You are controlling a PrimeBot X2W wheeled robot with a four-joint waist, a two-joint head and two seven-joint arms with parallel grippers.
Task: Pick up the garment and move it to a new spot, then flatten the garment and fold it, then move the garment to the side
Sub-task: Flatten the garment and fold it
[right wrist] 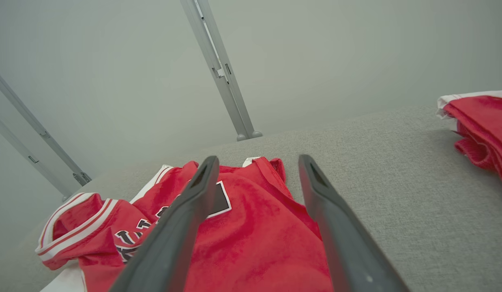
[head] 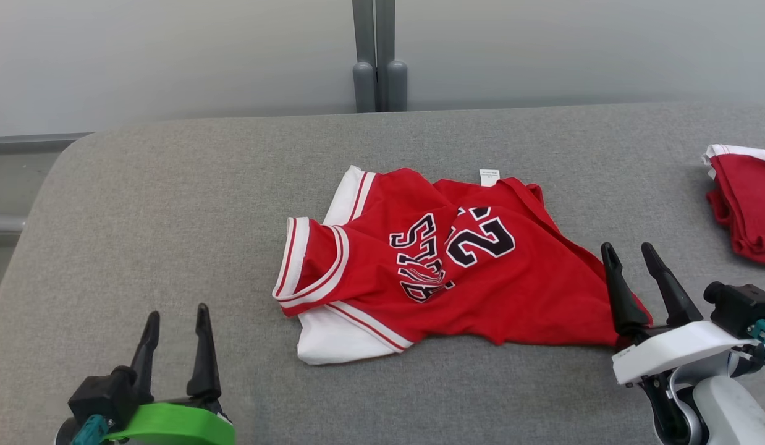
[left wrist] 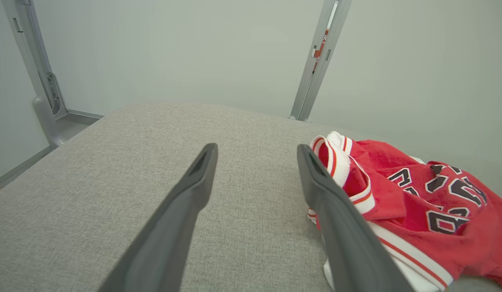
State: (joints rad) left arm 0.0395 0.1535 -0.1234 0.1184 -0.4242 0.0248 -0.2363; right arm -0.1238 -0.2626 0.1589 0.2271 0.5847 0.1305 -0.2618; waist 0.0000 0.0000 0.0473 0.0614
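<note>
Open grey table (head: pixel 172 204) surface is stretching across the robot's left half, from the left gripper (head: pixel 177 314), its fingers standing wide apart, up to the rounded far corner, offering broad passage. The crumpled red garment (head: pixel 531 290) is occupying the middle, its raised white-trimmed folds lying just right of the left gripper's fingers in the left wrist view. The right gripper (head: pixel 628 247), fingers spread, is poised over the garment's near right corner. A strip of bare table is running between the garment and a second red garment (head: pixel 750 210) at the right edge. Twin grey posts (head: pixel 379 68) and a pale wall (head: pixel 172 55) are closing off the far side
</note>
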